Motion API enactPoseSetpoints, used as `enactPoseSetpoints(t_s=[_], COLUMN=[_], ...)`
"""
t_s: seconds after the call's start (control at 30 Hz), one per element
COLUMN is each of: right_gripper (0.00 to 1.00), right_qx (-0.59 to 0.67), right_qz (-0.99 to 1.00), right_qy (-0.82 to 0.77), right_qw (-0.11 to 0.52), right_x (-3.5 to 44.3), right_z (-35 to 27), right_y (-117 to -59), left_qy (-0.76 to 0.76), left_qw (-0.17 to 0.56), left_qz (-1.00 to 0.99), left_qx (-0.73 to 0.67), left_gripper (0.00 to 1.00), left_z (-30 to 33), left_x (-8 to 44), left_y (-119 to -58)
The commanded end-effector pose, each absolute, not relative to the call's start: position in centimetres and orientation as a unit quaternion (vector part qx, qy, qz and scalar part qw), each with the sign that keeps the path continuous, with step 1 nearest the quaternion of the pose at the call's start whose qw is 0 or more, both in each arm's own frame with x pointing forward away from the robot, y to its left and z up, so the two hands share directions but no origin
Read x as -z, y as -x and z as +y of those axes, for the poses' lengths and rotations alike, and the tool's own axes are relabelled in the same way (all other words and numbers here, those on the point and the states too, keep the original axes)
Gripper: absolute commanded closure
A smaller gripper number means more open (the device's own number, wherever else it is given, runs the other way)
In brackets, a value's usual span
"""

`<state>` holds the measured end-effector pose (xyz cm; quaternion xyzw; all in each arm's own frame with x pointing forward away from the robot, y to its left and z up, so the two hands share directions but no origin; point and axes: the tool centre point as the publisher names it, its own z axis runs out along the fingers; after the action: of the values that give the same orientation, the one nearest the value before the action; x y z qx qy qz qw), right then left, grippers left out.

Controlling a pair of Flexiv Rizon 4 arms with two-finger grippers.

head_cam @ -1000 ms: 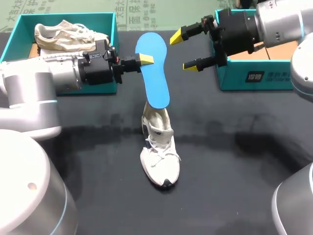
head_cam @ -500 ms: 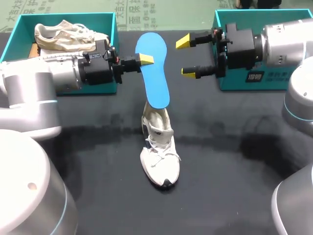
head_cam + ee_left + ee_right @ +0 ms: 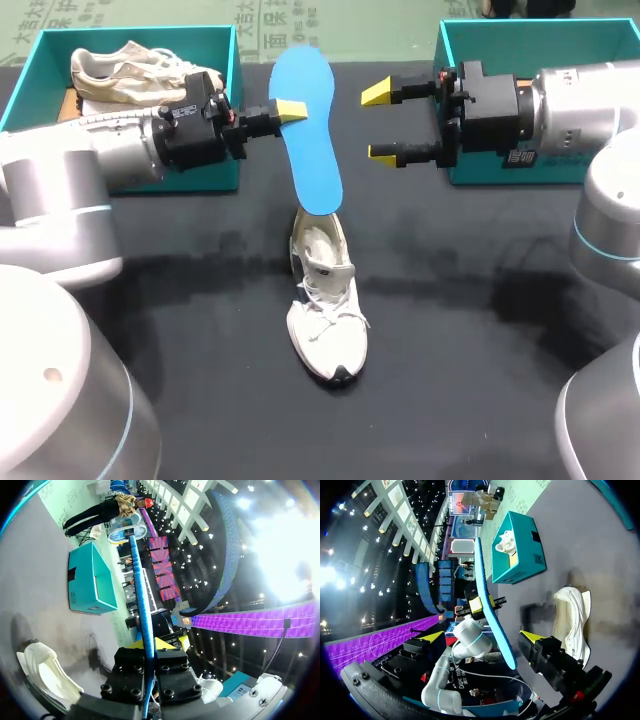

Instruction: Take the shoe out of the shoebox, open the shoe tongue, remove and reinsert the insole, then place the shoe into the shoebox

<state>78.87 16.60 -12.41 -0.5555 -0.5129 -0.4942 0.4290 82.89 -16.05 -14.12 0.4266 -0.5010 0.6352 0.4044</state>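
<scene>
A blue insole (image 3: 305, 130) stands nearly upright, its lower end just over the heel opening of the white shoe (image 3: 325, 310) lying on the black table. My left gripper (image 3: 288, 108) is shut on the insole's upper part from the left. In the left wrist view the insole (image 3: 140, 580) runs edge-on out from between the fingers of the left gripper (image 3: 148, 647), with the shoe (image 3: 45, 672) below. My right gripper (image 3: 380, 122) is open, just right of the insole and not touching it. In the right wrist view the insole (image 3: 492, 615) stands ahead of the wide-open right gripper (image 3: 482, 636).
A teal shoebox (image 3: 40, 60) at the back left holds a second white shoe (image 3: 130, 70). Another teal shoebox (image 3: 520, 40) stands at the back right, behind my right arm. The black mat around the shoe lies bare.
My right gripper has stayed at the insole's side, still open. My left gripper has raised the insole slightly and tilted its top back.
</scene>
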Motion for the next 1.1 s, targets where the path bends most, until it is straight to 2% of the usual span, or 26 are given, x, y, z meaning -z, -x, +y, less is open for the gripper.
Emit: enactPoseSetpoints(t_s=[0.03,0.23,0.4,0.47,0.8,1.07,1.1], right_gripper=[0.00,0.00,0.00,0.00,0.00,0.00,0.00], right_qx=[0.504,0.504,0.504,0.504,0.504,0.504,0.504], right_qz=[-0.512,-0.512,-0.512,-0.512,-0.512,-0.512,-0.512], right_qy=[0.544,0.544,0.544,0.544,0.544,0.544,0.544], right_qw=[0.434,0.434,0.434,0.434,0.434,0.434,0.434], right_x=[12.6,12.6,12.6,12.6,12.6,12.6,12.6], right_z=[16.8,16.8,16.8,16.8,16.8,16.8,16.8], right_y=[-78.9,-78.9,-78.9,-78.9,-78.9,-78.9,-78.9], left_qy=[-0.407,-0.303,-0.143,-0.142,-0.142,-0.019,-0.007], left_qw=[0.370,0.280,0.214,0.192,0.192,0.031,-0.010], left_qz=[-0.517,-0.555,-0.580,-0.589,-0.589,-0.638,-0.646], left_qx=[-0.656,-0.722,-0.773,-0.772,-0.772,-0.769,-0.763], left_gripper=[1.00,1.00,1.00,1.00,1.00,1.00,1.00], left_z=[-15.6,-14.9,-13.8,-13.5,-13.5,-13.1,-13.0], left_x=[13.0,11.5,11.0,10.7,10.7,10.4,10.4], left_y=[-82.4,-81.8,-81.8,-82.5,-82.5,-80.7,-80.6])
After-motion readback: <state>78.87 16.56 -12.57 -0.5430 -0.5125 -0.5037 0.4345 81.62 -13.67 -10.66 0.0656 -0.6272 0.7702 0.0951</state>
